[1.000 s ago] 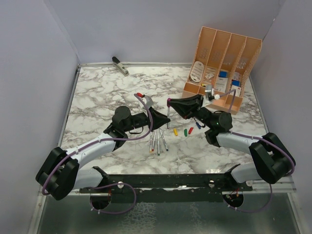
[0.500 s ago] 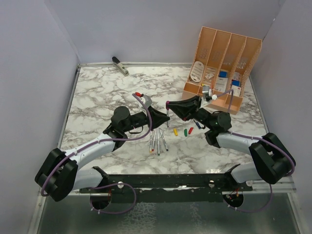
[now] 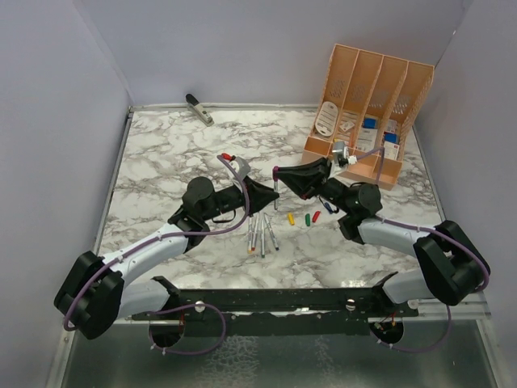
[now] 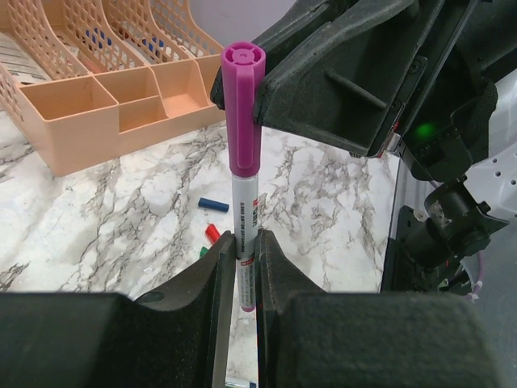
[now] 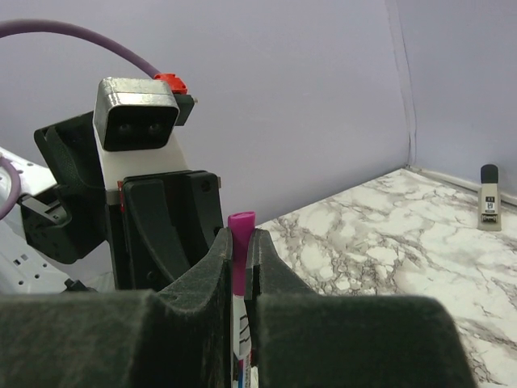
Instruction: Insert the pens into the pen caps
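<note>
Above the marble table (image 3: 161, 153), the left gripper (image 4: 246, 252) pinches an upright thin silver-grey pen (image 4: 245, 202) by its barrel while the right gripper (image 5: 240, 240) clamps the purple plastic cap (image 4: 243, 105) on its tip; capping looks underway, next needing a straight push along the pen.

White-grey marble-patterned table (image 3: 161, 162) between plain lavender walls (image 3: 242, 48), soft even light.

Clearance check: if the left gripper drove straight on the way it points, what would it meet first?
Most likely the right gripper, shut on the purple cap of the pen that the left gripper holds. It sits close ahead, slightly to the right; the exact gap is unclear.
</note>
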